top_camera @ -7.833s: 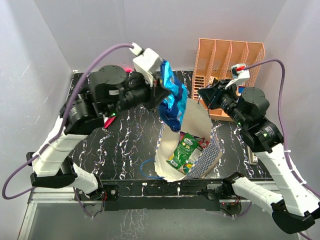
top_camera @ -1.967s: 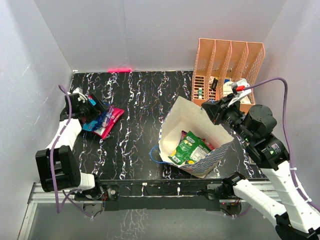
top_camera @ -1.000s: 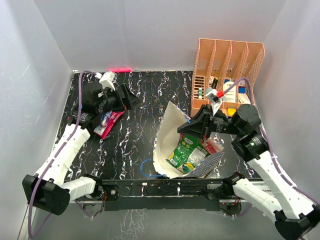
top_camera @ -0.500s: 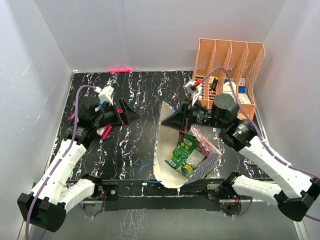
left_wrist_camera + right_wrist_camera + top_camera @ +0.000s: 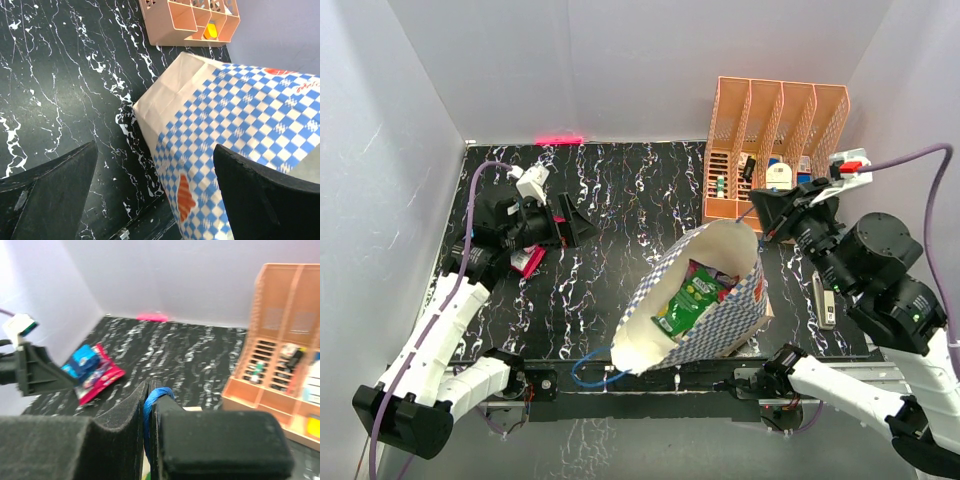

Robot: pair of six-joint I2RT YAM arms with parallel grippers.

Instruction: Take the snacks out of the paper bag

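The blue-and-white checkered paper bag (image 5: 725,315) leans in mid-table, its cream mouth turned toward the front left. A green snack packet (image 5: 686,300) lies inside, with other snacks under it. My right gripper (image 5: 757,213) is shut on the bag's blue cord handle (image 5: 159,394) at the upper rim, and its jaws (image 5: 151,386) pinch the cord. My left gripper (image 5: 585,228) hovers open and holds nothing left of the bag, with the checkered bag wall (image 5: 240,115) beyond its spread fingers (image 5: 50,195). A magenta packet (image 5: 530,262) and a blue one (image 5: 82,360) lie on the table at the left.
A peach slotted organizer (image 5: 775,150) with small items stands at the back right, close behind the right gripper. The bag's other blue handle (image 5: 588,368) trails at the front edge. A grey stick-like object (image 5: 825,300) lies right of the bag. White walls enclose the black marbled table (image 5: 610,200).
My right gripper swung from the bag's left rim back to the right, pulling the handle; the bag tipped so its mouth now faces front left. The left arm put the blue packet down at the left.
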